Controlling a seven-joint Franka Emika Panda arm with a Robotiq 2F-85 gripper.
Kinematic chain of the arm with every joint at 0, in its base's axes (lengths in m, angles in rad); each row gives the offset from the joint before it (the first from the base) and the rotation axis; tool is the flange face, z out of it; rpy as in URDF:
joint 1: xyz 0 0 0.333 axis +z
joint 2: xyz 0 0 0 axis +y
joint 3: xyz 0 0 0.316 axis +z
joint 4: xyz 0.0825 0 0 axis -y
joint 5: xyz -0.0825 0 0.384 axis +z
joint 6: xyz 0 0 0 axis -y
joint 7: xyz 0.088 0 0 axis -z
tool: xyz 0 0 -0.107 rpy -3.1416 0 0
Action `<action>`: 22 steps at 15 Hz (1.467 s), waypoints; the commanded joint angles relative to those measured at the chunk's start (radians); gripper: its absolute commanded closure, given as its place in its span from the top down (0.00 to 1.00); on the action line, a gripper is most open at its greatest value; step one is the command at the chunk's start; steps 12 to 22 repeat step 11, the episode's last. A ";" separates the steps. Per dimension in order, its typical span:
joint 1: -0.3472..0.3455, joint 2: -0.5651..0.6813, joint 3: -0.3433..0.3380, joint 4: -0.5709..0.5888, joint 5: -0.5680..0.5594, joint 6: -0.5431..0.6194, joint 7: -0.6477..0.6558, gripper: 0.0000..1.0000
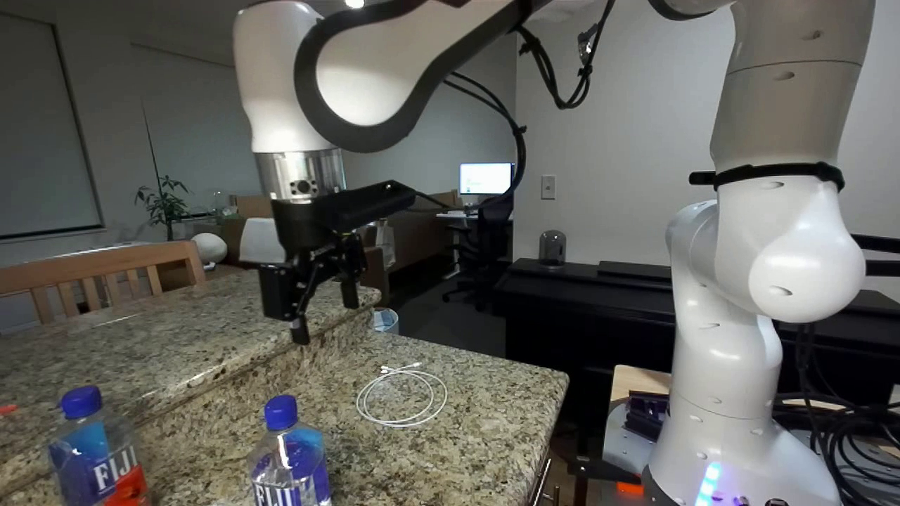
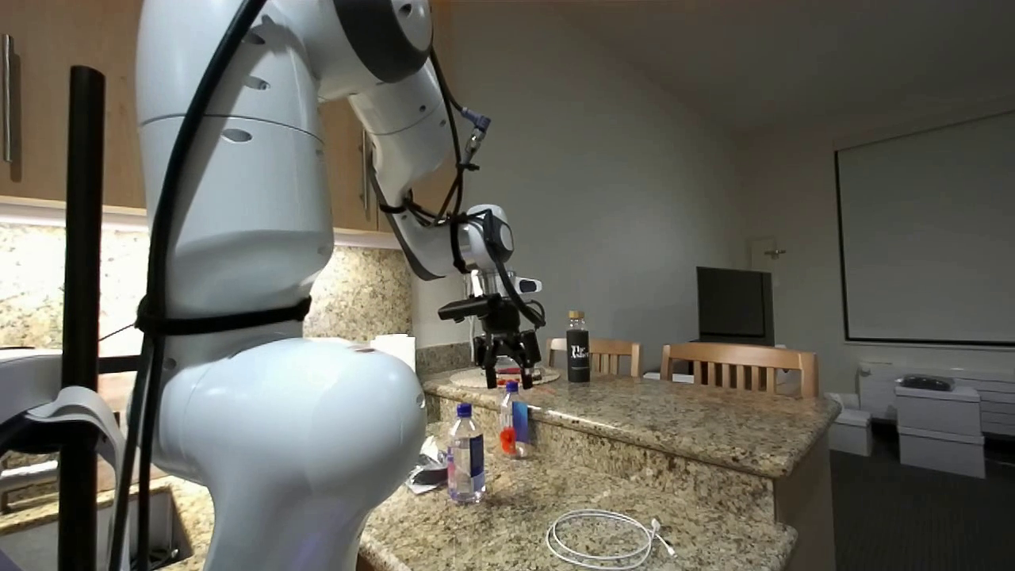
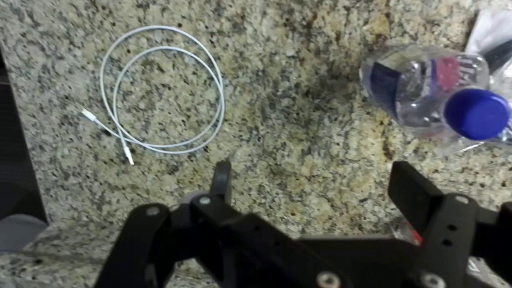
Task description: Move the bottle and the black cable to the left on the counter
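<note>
Claw [image 3: 310,176] with jaws apart, empty, above the counter [image 3: 288,152].
In wrist view, one upright bottle [image 3: 426,90] is at its upper right, white cable [image 3: 222,92] at upper left.

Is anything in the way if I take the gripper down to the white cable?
Nothing visible. In the wrist view, only the counter shows between the open gripper and the cable. One bottle stands at that view's right, off the line; the other bottle, seen in an exterior view, stands farther from the cable.
</note>
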 commanded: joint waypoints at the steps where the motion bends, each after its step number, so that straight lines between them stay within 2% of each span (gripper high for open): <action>1: -0.051 -0.097 -0.005 -0.106 0.017 -0.040 -0.037 1.00; 4: -0.076 -0.134 -0.029 -0.154 0.046 -0.055 -0.136 1.00; 7: -0.098 -0.190 -0.061 -0.221 0.055 0.005 -0.238 1.00; 8: -0.097 -0.117 -0.031 -0.151 0.026 -0.034 -0.161 1.00; 11: -0.109 -0.154 -0.047 -0.182 0.035 -0.025 -0.205 1.00; 22: -0.109 -0.154 -0.047 -0.182 0.035 -0.025 -0.205 1.00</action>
